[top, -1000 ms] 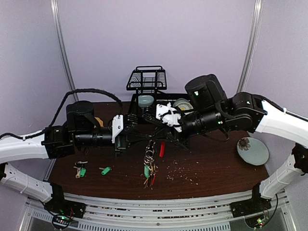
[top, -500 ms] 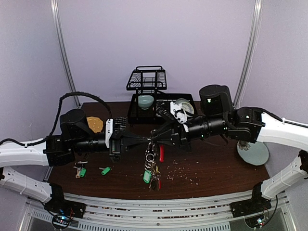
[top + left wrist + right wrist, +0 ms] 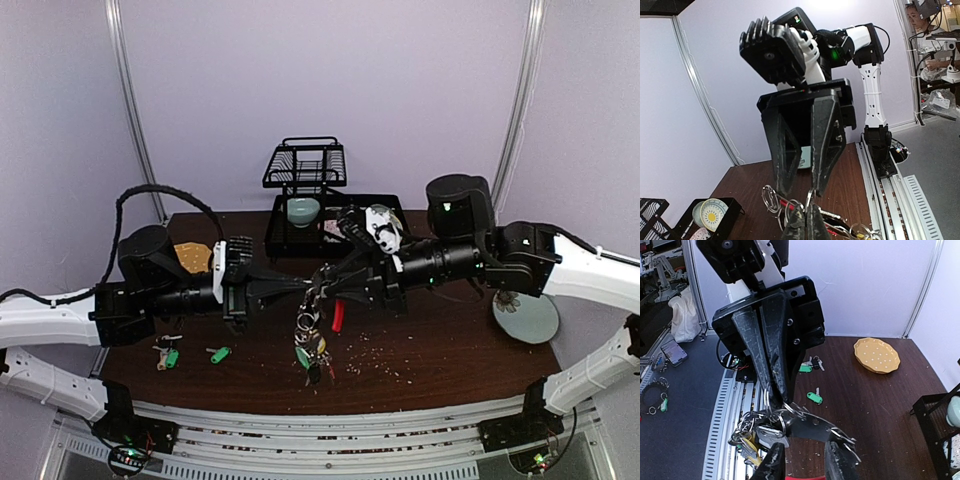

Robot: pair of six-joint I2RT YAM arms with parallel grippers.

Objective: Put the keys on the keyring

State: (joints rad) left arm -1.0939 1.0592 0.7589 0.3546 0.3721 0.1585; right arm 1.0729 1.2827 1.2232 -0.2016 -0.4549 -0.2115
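The keyring [image 3: 310, 335] hangs above the table's middle, a bunch of silver keys and coloured tags with a red arc [image 3: 338, 315]. My left gripper [image 3: 305, 288] is shut on its wire from the left; in the left wrist view its fingertips [image 3: 807, 225] pinch a ring loop [image 3: 771, 200]. My right gripper [image 3: 328, 283] faces it from the right, jaws apart. In the right wrist view the right gripper [image 3: 805, 465] stands open just under the keyring's dark plate [image 3: 825, 422]. Loose keys with green tags [image 3: 220, 354] [image 3: 168, 357] lie on the table at the left.
A black wire rack [image 3: 305, 165] holding a teal bowl [image 3: 303, 210] stands at the back. A yellow dotted plate [image 3: 192, 257] lies back left, a grey-green plate [image 3: 525, 315] at the right. Crumbs [image 3: 380, 355] dot the wood near the front.
The right gripper's jaws have come apart and its arm has drawn back to the right. The left arm has turned and stretched its fingers toward the middle; the key bunch hangs slightly lower.
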